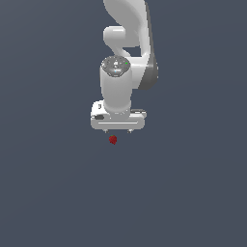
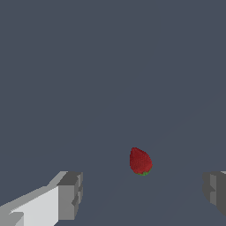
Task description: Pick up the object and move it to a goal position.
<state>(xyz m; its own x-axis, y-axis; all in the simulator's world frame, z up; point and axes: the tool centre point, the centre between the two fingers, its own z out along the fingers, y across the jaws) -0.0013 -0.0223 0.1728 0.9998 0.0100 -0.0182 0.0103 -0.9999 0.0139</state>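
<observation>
Grey fingertip pads (image 2: 70,196) are framing the wrist view, so we are holding our end effector (image 1: 117,130) spread wide, gripping nothing. We are hovering over the strawberry (image 2: 140,161), which is lying on the worktop (image 1: 58,193), seemingly to straddle it.

Counting now: 1 strawberry (image 2: 140,161), dark red w/ green top, nothing else like it showing. 1 arm (image 1: 126,43), white, carrying 1 hand (image 1: 117,130). 2 fingers (image 2: 69,195) showing in wrist view, gray pads. No. of other items: 0 visible.
</observation>
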